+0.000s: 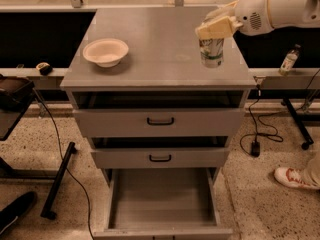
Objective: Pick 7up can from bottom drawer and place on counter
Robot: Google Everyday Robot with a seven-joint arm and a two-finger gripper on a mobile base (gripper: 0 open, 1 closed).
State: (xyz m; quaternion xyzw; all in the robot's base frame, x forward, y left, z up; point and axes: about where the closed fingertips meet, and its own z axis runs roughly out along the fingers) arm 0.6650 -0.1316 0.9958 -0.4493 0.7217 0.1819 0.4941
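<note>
1. I am seeing the gripper (216, 29) hanging over the right rear part of the counter (155, 59), reaching in from the right on the pale arm (280, 6).
2. Its fingers are closing in narrowly around the top of the can (211, 53) and appear to be gripping it; the can is upright directly under the gripper. I cannot tell whether its base is touching the counter surface.
3. The counter is lying flat, grey and matte, spreading out to the left of and toward me from the gripper.
4. A pale bowl (105, 51) is sitting on the counter well to the left of the gripper, near the left edge.
5. Far below the gripper, the bottom drawer (162, 199) is standing pulled out, showing its plain grey inside.
6. Between it and the counter, two shallower drawers with black handles (160, 121) are sitting slightly ajar.
7. To the right of the gripper and lower, a small bottle (289, 60) is standing on a ledge.
8. Beneath that, a black cord (257, 134) is trailing onto the speckled floor (260, 204), and a white shoe (292, 178) is showing at the right edge.
</note>
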